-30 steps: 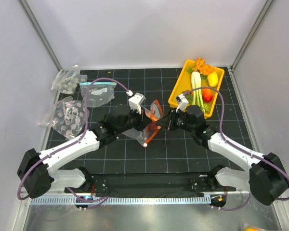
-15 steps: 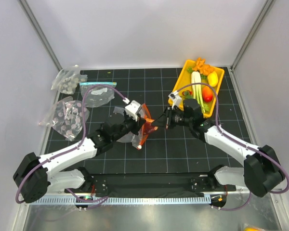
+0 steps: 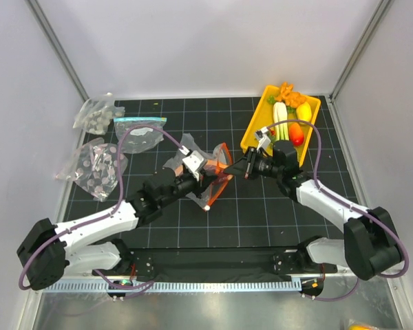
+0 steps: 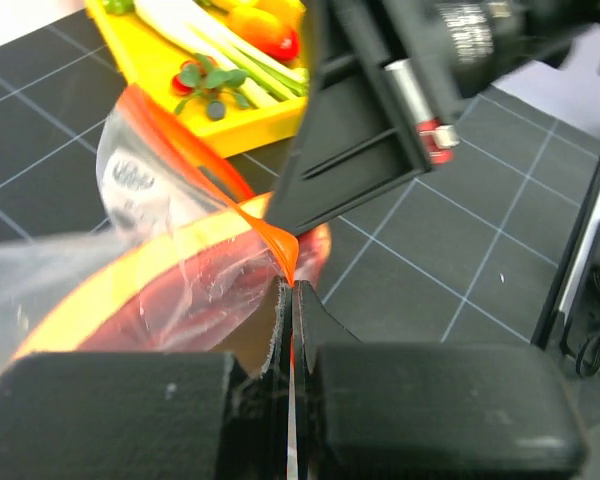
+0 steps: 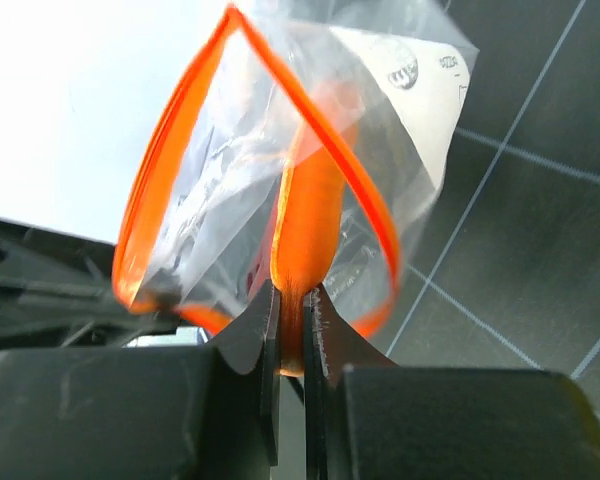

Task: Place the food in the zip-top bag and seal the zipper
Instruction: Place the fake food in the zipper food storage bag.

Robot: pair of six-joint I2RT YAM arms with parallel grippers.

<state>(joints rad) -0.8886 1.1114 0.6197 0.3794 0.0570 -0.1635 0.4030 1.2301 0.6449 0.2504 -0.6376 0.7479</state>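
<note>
The zip-top bag (image 3: 217, 172), held just left of the yellow tray (image 3: 250, 130), gapes wider than half a second ago; left fingers (image 4: 130, 420) clamp its zipper (image 5: 305, 225); right fingers hold an orange piece of food in its mouth.

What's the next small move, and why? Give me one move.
Probably open the right gripper and send it to the yellow tray for another piece, with the left gripper holding on. The left is shut on the zipper and the right on an orange piece of food in the bag's mouth, the zip-top bag gapes open between them, and more food lies in the tray.
</note>
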